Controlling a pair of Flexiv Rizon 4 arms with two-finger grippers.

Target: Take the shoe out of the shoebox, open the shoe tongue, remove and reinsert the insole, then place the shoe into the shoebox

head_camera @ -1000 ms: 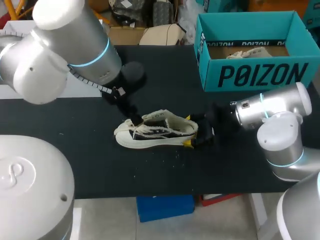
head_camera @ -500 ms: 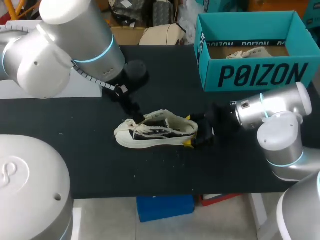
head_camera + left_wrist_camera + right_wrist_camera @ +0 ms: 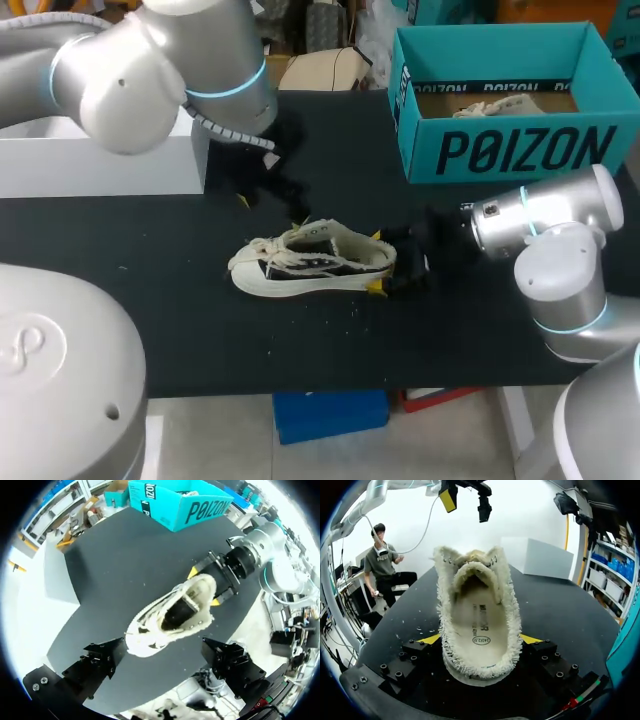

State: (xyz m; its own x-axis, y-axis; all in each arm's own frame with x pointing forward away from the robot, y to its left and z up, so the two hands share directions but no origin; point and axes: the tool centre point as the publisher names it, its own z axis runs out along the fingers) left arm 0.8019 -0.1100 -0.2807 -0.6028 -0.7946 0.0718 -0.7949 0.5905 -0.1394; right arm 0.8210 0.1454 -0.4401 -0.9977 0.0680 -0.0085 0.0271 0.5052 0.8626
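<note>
Yellow-tipped right end effector clamps shoe heel; left end effector gapes

Our shoe lies in the middle of the table, toe to our left, its heel clasped between the fingers of our right gripper. Our left gripper hangs spread above and behind the toe end, apart from it. The shoebox stands behind, to the right.

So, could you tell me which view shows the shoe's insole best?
The right wrist view: it looks straight into the shoe, baring the insole. The left wrist view shows the shoe's black tongue and pale heel lining; the head view, just its side.
</note>
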